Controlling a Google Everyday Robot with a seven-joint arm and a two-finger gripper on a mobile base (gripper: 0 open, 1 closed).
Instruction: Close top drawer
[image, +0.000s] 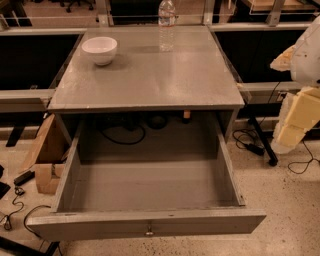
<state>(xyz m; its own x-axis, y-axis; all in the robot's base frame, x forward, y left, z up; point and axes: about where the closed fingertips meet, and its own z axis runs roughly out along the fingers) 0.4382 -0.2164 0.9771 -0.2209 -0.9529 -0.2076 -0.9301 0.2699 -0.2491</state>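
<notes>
Top drawer (200, 224): pulled well out of the desk (150, 80) toward the camera; its grey inner floor and both side walls are in plain view.
Drawer front: long flat grey panel along the bottom of the view, sitting slightly askew, right end a little higher than the left.
Knob (149, 231): small, round, metal, at the centre of the front panel.
Jaws: at the right edge of the view, somewhere in the pale white and cream mass of my arm (302, 107); level with the desk's right side, well apart from the drawer and touching nothing I can see. Whether open or closed, I cannot tell.
Desk top: flat grey surface above the drawer opening.
Bowl (100, 49): white, upright, on the rear left of the desk top.
Water bottle (166, 25): clear plastic, upright, at the rear centre, right of the bowl and apart from it.
Cable (122, 137): dark loop seen through the opening behind the drawer.
Cardboard box (47, 150): on the floor, left of the desk.
Floor (290, 210): pale and speckled, with dark leads lying right of the desk.
</notes>
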